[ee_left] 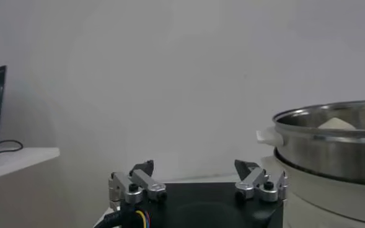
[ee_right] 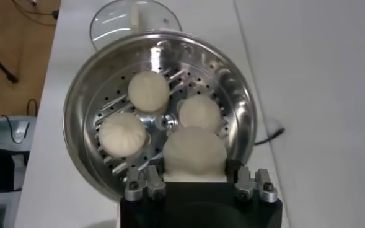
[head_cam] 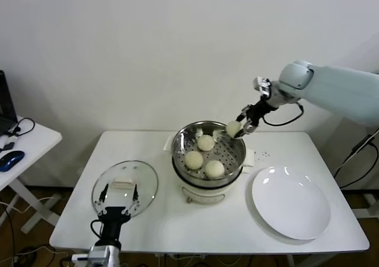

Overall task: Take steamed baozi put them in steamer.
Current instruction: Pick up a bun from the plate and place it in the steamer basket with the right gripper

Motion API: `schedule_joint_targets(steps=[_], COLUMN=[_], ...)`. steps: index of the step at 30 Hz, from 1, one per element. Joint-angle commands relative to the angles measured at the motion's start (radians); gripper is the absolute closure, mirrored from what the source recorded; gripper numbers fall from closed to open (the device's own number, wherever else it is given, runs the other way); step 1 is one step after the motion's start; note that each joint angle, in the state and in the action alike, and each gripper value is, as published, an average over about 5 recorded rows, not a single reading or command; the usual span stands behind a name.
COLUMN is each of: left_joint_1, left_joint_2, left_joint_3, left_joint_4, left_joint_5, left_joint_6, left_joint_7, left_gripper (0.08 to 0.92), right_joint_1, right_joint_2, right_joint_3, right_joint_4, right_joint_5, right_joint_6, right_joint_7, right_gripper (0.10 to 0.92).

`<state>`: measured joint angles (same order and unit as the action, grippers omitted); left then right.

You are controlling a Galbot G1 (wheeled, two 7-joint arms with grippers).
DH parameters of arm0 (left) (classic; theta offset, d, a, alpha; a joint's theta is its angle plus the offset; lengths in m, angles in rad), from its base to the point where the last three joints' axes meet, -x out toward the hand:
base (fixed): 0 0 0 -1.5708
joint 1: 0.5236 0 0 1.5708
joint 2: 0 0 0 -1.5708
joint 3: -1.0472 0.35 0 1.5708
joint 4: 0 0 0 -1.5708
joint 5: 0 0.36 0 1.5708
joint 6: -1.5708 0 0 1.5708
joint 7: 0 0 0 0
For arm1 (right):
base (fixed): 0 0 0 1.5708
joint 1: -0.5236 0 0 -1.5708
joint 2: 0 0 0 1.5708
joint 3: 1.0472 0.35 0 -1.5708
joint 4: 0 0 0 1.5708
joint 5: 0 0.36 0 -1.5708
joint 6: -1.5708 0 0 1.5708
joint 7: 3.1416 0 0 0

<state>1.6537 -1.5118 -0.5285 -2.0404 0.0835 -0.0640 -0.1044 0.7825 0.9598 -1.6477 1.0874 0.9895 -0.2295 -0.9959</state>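
in the right wrist view, right claw (ee_right: 194,181) grips baozi (ee_right: 194,153).

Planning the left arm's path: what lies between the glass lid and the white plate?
In the head view, the steamer on its white cooker base stands between the glass lid and the white plate, with three baozi inside.

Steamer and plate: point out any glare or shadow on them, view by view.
Head view: the white plate carries small bright glints near its far rim and casts a soft shadow on the table. Right wrist view: the steamer mirrors light across its perforated floor; the bao held in the right gripper looks soft. Left wrist view: the steamer's wall shows streaky reflections.
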Motion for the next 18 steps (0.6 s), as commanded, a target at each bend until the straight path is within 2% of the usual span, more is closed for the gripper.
schedule_joint_targets(steps=[1,12,18], left_joint_1=[0.002,-0.001,-0.005], left_joint_2=[-0.002,-0.001,-0.002], left_joint_3=[-0.001,-0.012,-0.011], left_joint_4=[0.004,0.019,0.027], left_joint_5=[0.002,-0.011,-0.011], left_joint_6=[-0.002,-0.006,-0.006], left_joint_7=[0.0,0.0,0.0], left_gripper=[0.177,0.177,0.177], right_joint_1=[-0.075,-0.172,-0.191], right_joint_2=[0.129,0.181,0.185], right_joint_3=[-0.036,-0.016,-0.005], right_joint_4=[-0.054,-0.157,-0.178], right_joint_5=[-0.05,-0.228,-0.257], right_joint_6=[0.006,0.054,0.059], right_joint_7=[0.003,-0.044,-0.048], right_gripper=[0.383,0.38,0.38])
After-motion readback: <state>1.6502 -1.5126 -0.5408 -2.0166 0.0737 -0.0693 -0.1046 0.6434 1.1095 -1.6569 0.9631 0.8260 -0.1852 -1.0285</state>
